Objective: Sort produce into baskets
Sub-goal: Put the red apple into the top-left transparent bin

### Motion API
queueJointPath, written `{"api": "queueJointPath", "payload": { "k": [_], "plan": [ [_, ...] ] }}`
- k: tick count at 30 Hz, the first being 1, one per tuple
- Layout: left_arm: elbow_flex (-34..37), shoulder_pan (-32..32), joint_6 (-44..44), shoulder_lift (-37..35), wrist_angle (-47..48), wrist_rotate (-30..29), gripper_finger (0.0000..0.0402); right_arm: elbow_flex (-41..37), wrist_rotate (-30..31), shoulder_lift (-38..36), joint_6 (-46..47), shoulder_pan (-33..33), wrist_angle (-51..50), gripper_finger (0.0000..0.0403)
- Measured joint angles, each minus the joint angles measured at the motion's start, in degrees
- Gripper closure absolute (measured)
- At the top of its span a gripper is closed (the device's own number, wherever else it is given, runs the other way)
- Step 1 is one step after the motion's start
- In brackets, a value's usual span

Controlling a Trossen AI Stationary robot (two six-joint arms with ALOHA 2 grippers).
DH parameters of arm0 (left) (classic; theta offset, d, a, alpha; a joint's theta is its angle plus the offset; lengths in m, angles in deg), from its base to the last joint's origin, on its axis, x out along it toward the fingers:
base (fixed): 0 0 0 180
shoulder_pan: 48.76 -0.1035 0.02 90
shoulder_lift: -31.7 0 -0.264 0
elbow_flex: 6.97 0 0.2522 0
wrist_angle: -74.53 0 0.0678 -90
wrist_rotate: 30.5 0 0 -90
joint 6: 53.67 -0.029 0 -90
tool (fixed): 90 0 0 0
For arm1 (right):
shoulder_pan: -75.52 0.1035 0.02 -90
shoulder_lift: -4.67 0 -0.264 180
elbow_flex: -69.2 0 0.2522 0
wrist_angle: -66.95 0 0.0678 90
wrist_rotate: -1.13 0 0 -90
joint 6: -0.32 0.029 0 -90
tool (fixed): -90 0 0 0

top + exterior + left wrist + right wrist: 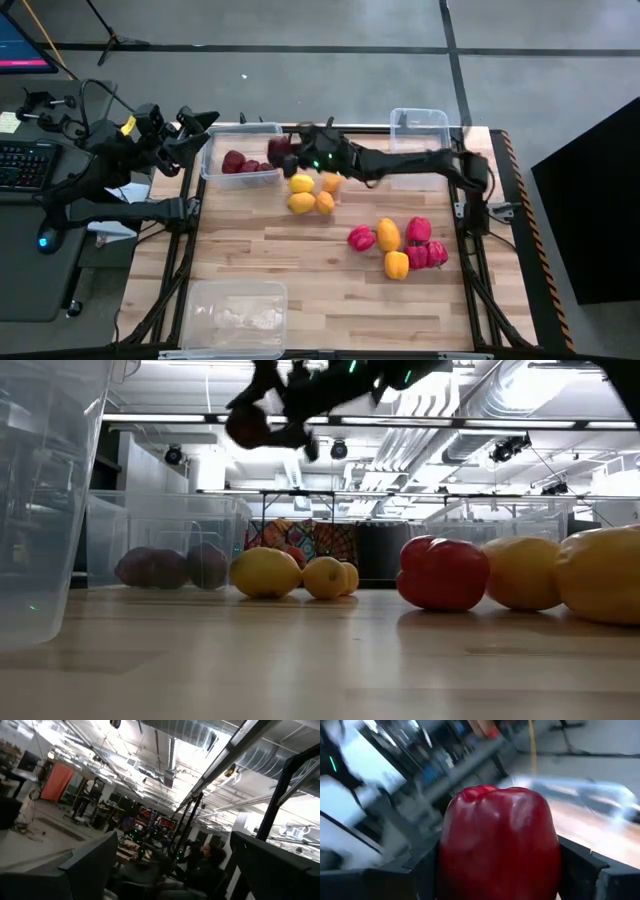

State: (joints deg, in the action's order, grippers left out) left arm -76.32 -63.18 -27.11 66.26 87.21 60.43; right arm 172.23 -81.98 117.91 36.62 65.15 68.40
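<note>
Early on: dark maroon round fruits fill one clear plastic basket at the table's far edge; the right gripper grasps a glossy red apple, lemons and peppers remain; left gripper parked, can't tell its grip

The right arm reaches across the table from its mount at the right edge, stretched nearly level toward the far left, its wrist showing green lights. Its dark two-finger right gripper hangs raised above the tabletop, seen high up in the low view, and its fingers are clamped against both sides of a glossy dark red apple. The left arm waits folded back beyond the table's left edge, its dark two-finger left gripper tilted upward and its fingers apart with nothing between them.
</note>
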Motion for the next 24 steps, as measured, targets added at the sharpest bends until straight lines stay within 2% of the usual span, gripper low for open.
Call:
{"api": "queueJointPath", "payload": {
  "k": [4,8,12,15,24],
  "plan": [
    [0.0,0.0,0.8,1.0,-0.6,0.0,0.0028,-0.1,-6.5,6.2,5.4,-4.0,10.7,0.0118],
    [0.0,0.0,1.7,2.3,-1.0,0.0,0.0028,-0.1,-7.1,8.9,8.7,-5.1,15.1,0.0117],
    [0.0,0.0,2.8,3.6,-2.1,0.0,0.0028,0.3,-6.3,9.1,7.2,-4.9,16.0,0.0117],
    [0.0,0.0,3.0,4.6,-2.3,-0.1,0.0028,4.9,-5.4,9.9,4.7,-4.6,10.0,0.0117],
    [0.0,0.2,3.4,6.3,-6.3,0.1,0.0028,32.1,-3.0,19.0,-1.7,-4.6,-18.4,0.0116]
  ]
}}
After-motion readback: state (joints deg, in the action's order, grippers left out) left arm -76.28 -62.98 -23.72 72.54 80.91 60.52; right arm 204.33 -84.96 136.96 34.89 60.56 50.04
